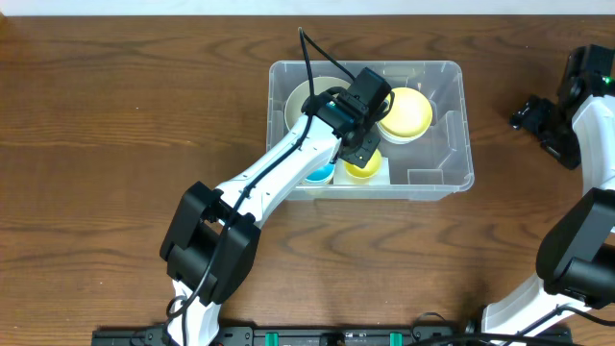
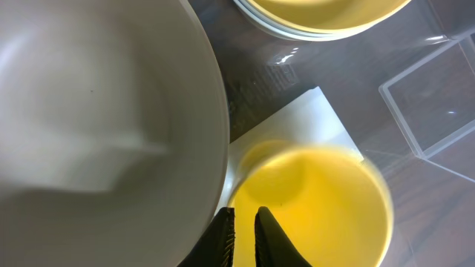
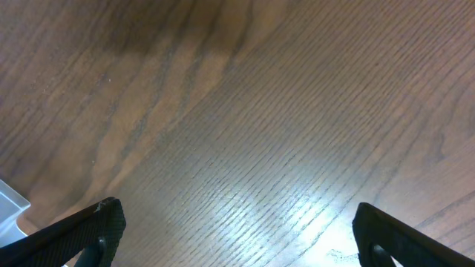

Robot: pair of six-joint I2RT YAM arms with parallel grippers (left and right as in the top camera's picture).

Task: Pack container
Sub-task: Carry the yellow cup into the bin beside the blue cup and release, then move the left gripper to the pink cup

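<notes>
The container (image 1: 467,125) stands on the wooden table (image 1: 96,115). The left arm reaches into it, and the right arm is well apart from it, on its right side.

Inside the container, the left gripper (image 2: 243,219) is at the near wall, above the edge of a yellow cup (image 2: 319,208). Its two fingers (image 2: 271,237) stand almost together, with only a thin gap between them. The rim of the cup runs to this gap, but it cannot be told whether the claw pinches the rim or is just free of it. The cup sits partly on the white label (image 2: 312,119) of the container's base. A white bowl (image 2: 111,111) is just beside the cup, a yellow bowl (image 1: 408,111) is at the far wall, and a blue cup (image 1: 320,175) is at the near wall.

Outside the container, the right gripper (image 3: 237,222) is spread wide over bare wood and holds nothing.
</notes>
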